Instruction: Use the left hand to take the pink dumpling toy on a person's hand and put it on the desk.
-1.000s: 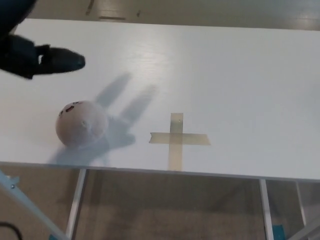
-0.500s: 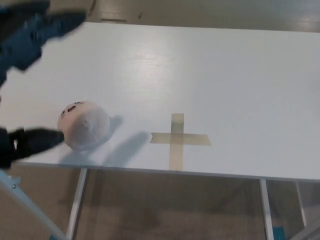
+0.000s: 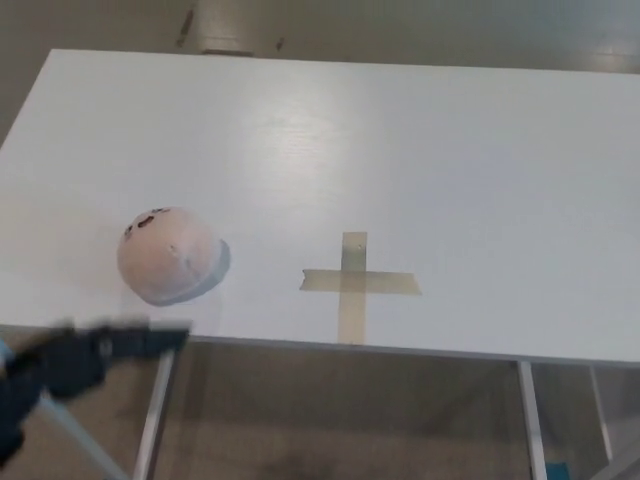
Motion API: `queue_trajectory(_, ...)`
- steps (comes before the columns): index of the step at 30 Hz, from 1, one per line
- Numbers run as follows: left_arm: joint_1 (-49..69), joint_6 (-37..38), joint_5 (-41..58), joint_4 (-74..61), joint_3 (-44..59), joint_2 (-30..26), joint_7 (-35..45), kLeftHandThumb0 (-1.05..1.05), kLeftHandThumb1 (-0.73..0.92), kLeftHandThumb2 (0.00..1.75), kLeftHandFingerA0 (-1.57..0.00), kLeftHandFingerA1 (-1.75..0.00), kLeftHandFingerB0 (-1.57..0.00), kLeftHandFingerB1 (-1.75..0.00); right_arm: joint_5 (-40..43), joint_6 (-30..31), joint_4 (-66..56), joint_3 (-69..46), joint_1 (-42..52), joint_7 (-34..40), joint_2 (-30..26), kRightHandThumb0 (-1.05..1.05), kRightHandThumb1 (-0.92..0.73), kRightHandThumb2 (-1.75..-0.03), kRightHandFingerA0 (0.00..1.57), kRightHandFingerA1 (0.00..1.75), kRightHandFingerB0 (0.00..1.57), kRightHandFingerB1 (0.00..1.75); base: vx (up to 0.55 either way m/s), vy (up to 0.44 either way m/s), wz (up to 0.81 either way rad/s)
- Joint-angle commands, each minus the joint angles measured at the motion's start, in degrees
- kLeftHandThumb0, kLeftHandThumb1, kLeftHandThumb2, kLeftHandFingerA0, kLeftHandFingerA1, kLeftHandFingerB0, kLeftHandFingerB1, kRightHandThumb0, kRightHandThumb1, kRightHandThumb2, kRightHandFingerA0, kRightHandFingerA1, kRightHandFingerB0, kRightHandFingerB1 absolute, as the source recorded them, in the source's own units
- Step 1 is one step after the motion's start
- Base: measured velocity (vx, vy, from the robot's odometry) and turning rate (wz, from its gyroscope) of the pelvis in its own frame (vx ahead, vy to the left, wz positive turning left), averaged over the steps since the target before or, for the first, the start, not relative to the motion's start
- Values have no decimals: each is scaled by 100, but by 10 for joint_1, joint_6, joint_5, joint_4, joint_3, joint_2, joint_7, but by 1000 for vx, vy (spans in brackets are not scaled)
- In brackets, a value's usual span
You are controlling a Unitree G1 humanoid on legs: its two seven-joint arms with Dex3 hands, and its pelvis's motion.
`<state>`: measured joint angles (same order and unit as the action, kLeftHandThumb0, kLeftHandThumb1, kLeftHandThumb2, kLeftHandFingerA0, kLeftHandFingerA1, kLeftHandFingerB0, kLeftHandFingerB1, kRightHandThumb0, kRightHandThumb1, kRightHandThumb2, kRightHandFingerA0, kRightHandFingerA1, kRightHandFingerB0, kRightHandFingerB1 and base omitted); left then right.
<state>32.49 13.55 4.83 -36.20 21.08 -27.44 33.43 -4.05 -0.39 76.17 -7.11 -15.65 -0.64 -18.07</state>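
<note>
Pink dumpling toy sits on white desk, near-left area, free of any grip. Left hand blurred, low at near-left, below desk edge, apart from toy; finger spread can't tell. Tape cross right of toy.

Pink dumpling toy rests on the white desk, left of a tape cross
</note>
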Motion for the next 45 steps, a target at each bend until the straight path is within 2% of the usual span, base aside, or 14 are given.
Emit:
queue_trajectory(1,69,120,-93,211,-83,36,-18,-53,61,59,-37,-35,-39,-33,-13,5,10,9,37,5,8,-22,-71,-61,65,45,55,43,0,0,0)
queue_trajectory(3,52,117,-127,259,-95,29,-39,-53,61,59,-37,-35,-39,-33,-12,6,9,10,37,7,7,-22,-71,-61,65,45,55,43,0,0,0)
queue_trajectory(5,-31,42,-297,398,-176,-30,-118,-65,60,95,-36,-49,-35,-47,-10,2,10,7,43,18,7,-23,-71,-61,66,45,53,42,0,0,0)
queue_trajectory(7,-73,5,-353,460,-217,-55,-135,-69,74,65,-42,-35,-43,-34,-9,1,10,6,47,23,9,-23,-71,-61,66,45,53,42,0,0,0)
queue_trajectory(10,-177,-49,-363,594,-269,-60,-131,-70,84,66,-39,-34,-37,-32,-8,0,10,4,45,31,12,-23,-71,-61,67,45,52,42,0,0,0)
queue_trajectory(11,-226,-73,-353,656,-281,-48,-128,-75,72,106,-37,-52,-20,-42,-7,-1,10,3,47,36,13,-23,-71,-61,66,45,52,41,0,0,0)
queue_trajectory(14,-304,-110,-338,748,-300,-30,-131,-75,72,105,-37,-52,-20,-42,-4,-2,10,0,50,43,15,-23,-71,-61,66,45,52,41,0,0,0)
queue_trajectory(15,-329,-127,-338,773,-305,-22,-135,-68,83,66,-37,-34,-31,-30,-2,-3,10,-3,50,43,14,-23,-71,-61,66,45,52,41,0,0,0)
queue_trajectory(19,-403,-168,-281,908,-280,19,-198,-65,80,65,-32,-33,-27,-30,10,-8,8,-14,50,41,16,-23,-71,-61,68,46,54,42,0,0,0)
queue_trajectory(24,-410,-161,-244,961,-254,26,-241,-64,81,64,-32,-34,-24,-30,12,-8,8,-17,44,41,16,-23,-71,-61,68,46,54,42,0,0,0)
queue_trajectory(26,-422,-154,-229,996,-248,11,-227,-69,67,91,-22,-43,-13,-39,16,-8,7,-23,37,39,13,-23,-72,-61,69,46,53,42,0,0,0)
queue_trajectory(29,-433,-143,-209,1014,-235,3,-211,-67,67,90,-23,-44,-13,-39,19,-6,6,-28,29,39,8,-23,-71,-61,69,46,53,42,0,0,0)
queue_trajectory(30,-438,-130,-198,1020,-227,-1,-209,-60,77,62,-35,-34,-23,-28,19,-6,6,-29,26,40,8,-23,-71,-61,68,46,53,42,0,0,0)
queue_trajectory(45,-461,-83,-173,1087,-222,-6,-213,-60,71,63,-41,-36,-30,-31,9,-15,3,-33,23,67,13,-21,-71,-61,67,46,51,41,0,0,0)
